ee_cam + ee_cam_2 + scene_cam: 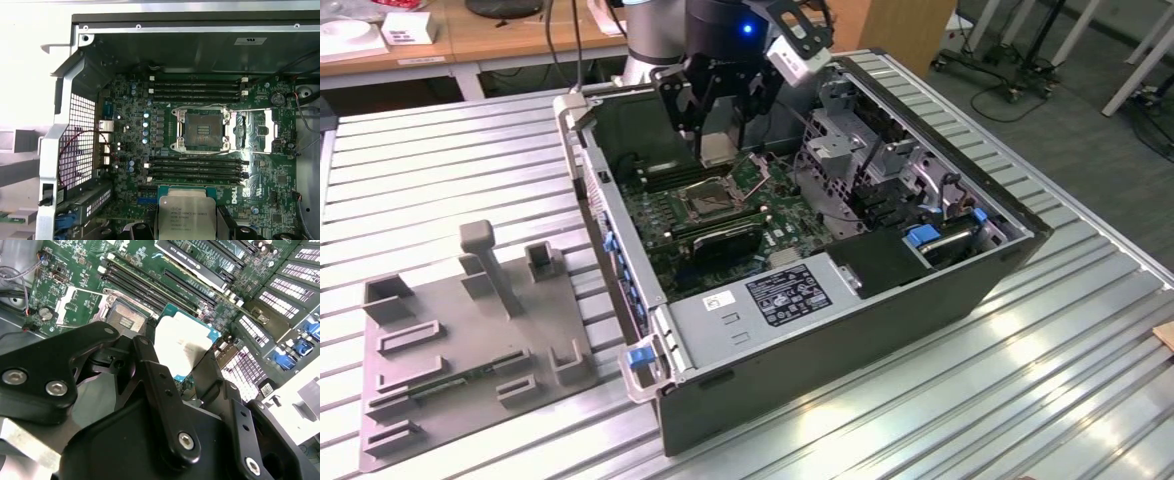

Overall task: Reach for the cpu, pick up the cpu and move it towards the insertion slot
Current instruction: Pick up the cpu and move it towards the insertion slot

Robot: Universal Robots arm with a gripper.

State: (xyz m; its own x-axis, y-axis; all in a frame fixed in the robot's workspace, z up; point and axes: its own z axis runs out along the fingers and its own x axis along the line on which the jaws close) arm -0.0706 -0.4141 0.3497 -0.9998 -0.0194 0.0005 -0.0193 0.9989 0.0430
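1. The gripper (187, 360) has its black jointed fingers (160, 390) closed on the edges of the cpu (182, 342), a flat square chip with a silvery-white face and teal rim, carried clear of the board.
2. In the exterior view the gripper (716, 150) hangs at the upper centre of the frame, inside the open computer case (854, 330).
3. The insertion slot (202, 131), a silvery metal frame around a dark brownish centre, sits on the green circuit board (130, 120); in the first wrist view the cpu (186, 215) is at the bottom centre, with long black memory slots (197, 169) between it and the slot.

Exterior view high, angled down — both wrist views close over motherboard (210, 150)
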